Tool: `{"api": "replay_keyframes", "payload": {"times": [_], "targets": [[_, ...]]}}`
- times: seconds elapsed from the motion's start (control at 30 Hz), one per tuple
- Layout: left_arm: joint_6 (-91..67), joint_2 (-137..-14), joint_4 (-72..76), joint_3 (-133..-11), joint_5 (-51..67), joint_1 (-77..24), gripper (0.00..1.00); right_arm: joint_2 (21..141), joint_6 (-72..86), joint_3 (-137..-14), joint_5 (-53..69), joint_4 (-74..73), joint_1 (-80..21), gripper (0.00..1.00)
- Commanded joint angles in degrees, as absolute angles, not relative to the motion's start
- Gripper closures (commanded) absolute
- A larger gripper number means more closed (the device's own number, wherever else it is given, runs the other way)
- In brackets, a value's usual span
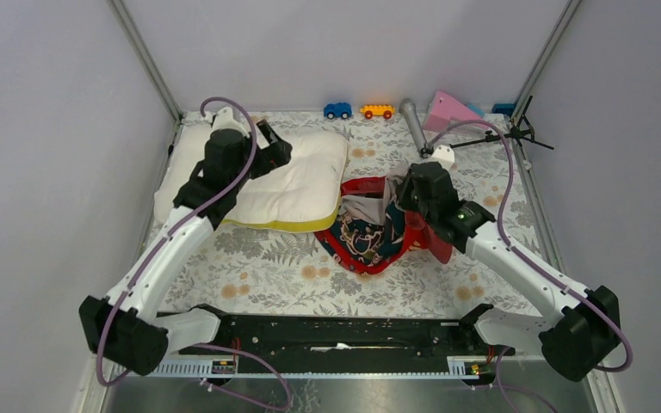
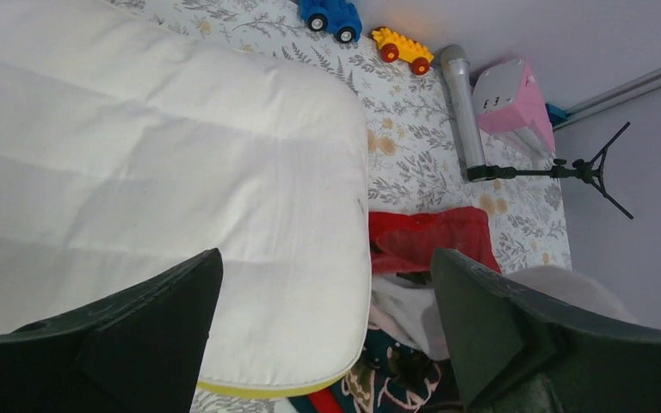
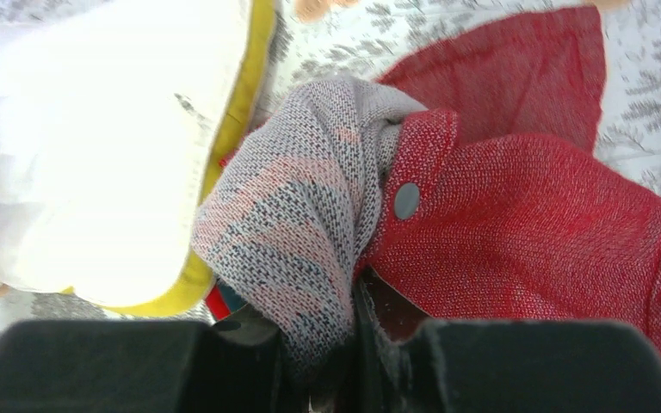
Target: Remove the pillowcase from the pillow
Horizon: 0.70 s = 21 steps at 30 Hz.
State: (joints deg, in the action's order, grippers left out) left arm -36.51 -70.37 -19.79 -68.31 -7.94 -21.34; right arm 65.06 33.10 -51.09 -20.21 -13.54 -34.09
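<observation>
The white pillow (image 1: 288,185) with its yellow edge lies bare at the back left of the table. Its right end meets the bunched red pillowcase (image 1: 370,234) in the middle. My left gripper (image 1: 277,148) hovers over the pillow (image 2: 181,155), jaws wide open, with nothing between them (image 2: 327,258). My right gripper (image 1: 415,196) is shut on a fold of the pillowcase (image 3: 525,224), pinching the grey knit band (image 3: 310,224) beside a snap button. The pillow's yellow edge (image 3: 224,172) shows just left of that fold.
Along the back edge stand a blue toy car (image 1: 337,110) and a yellow one (image 1: 377,110). Next to them are a grey microphone (image 1: 413,125), a pink box (image 1: 449,110) and a small black tripod (image 1: 516,133). Walls and frame posts close in both sides.
</observation>
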Motion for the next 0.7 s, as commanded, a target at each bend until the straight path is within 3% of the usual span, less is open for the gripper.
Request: {"api": "replay_keyframes", "payload": {"times": [0.0,0.17,0.23,0.27,0.3,0.37,0.43,0.53,0.67], "targets": [[-36.9,-63.3,-12.0,-60.0,-10.3,-21.1,0.01,68.3,31.9,-61.2,-19.1,-9.7,-33.8,0.99],[-37.3,-57.4,-9.3,-52.3,-14.8,-21.1,0.01,73.2,29.5,-70.7,-18.9,-9.8,-33.8,0.99],[-36.6,-55.6,-7.4,-49.4,-15.1,-21.1,0.01,75.0,28.4,-73.9,-18.8,-10.8,-33.5,0.94],[-36.3,-55.0,-6.5,-48.4,-15.3,-21.1,0.01,75.8,27.9,-75.3,-18.8,-11.7,-33.4,0.86],[-36.0,-54.6,-6.1,-47.4,-15.5,-21.1,0.01,76.4,27.4,-76.2,-18.9,-12.5,-33.3,0.71],[-35.2,-54.1,-5.6,-46.2,-15.7,-21.1,0.01,76.3,26.7,-75.4,-19.2,-12.7,-33.0,0.3],[-34.8,-54.0,-5.9,-45.4,-16.7,-21.1,0.01,75.3,25.9,-73.8,-19.9,-12.7,-32.8,0.1],[-34.0,-53.3,-5.9,-44.2,-17.5,-21.1,0.01,72.7,24.7,-70.5,-22.3,-12.7,-32.4,0.01],[-33.7,-52.2,-5.3,-42.3,-17.8,-21.2,0.01,69.5,23.5,-66.7,-27.0,-13.6,-31.8,0.0]]}}
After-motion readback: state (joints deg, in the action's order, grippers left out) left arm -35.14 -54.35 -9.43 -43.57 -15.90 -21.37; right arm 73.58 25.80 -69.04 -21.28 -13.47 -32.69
